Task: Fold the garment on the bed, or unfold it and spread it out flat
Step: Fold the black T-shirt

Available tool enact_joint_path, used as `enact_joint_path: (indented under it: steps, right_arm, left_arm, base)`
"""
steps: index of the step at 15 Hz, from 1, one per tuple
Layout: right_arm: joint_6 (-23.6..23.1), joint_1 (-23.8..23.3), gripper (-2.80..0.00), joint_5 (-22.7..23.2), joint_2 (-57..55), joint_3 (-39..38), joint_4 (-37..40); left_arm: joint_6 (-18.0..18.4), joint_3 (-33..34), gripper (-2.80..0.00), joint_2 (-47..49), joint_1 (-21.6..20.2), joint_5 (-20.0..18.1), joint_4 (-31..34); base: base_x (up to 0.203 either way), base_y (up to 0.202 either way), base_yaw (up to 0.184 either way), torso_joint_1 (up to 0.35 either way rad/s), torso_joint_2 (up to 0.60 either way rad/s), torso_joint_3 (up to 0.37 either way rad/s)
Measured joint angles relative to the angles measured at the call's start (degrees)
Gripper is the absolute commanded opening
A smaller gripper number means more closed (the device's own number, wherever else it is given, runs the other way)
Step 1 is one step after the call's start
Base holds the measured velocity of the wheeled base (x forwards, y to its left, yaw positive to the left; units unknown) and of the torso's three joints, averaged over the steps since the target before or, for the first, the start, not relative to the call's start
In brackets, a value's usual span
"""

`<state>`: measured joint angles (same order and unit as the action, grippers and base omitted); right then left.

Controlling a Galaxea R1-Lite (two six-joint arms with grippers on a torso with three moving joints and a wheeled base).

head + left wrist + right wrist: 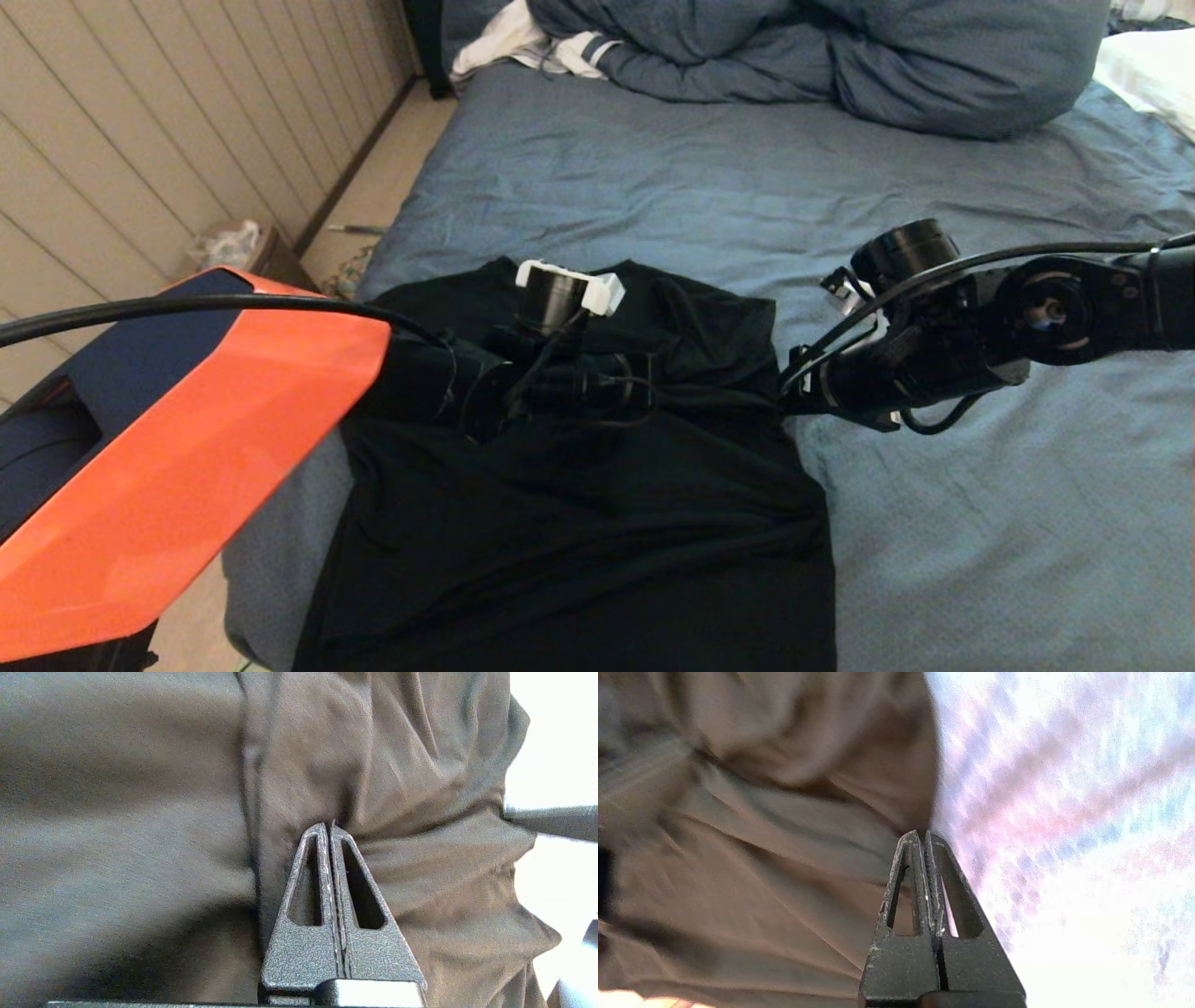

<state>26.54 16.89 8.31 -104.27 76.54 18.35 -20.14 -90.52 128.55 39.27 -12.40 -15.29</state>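
Garment (579,523) plain black, rumpled — on bed (980,523).

We are finding no text, label, brand, number or sign that can be read in any of the three views. The garment (579,523) is showing us only plain black cloth.
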Motion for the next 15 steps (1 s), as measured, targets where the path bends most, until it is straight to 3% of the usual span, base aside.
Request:
enact_joint_path:
  steps: [4,7,11,15]
  right_arm:
    - [-0.2,-2.6,-2.8,2.0,2.8,-7.2,-3.6]
    - [-1.0,-4.4,-2.8,3.2,5.2,-8.4,-3.5]
    - [-1.1,-4.6,-2.8,3.5,8.7,-5.1,-3.4]
    - [-0.4,-2.6,-2.8,3.7,7.3,-0.5,-3.5]
  left_arm:
    - [-0.2,-1.4,-2.8,-0.3,-1.2,-0.1,0.4]
    - [-0.5,-2.0,-2.8,-1.0,-1.9,-0.2,0.8]
    - [-1.0,-2.5,-2.8,-3.6,-1.9,-0.2,1.3]
    - [-1.2,-10.3,-2.8,-3.0,-0.6,-0.3,4.9]
  base:
    - [0.0,0.0,0.0,0.0,0.0,0.0]
    - [0.0,0.0,0.0,0.0,0.0,0.0]
    - [0.0,0.0,0.0,0.0,0.0,0.0]
    - [0.0,0.0,0.0,0.0,0.0,0.0]
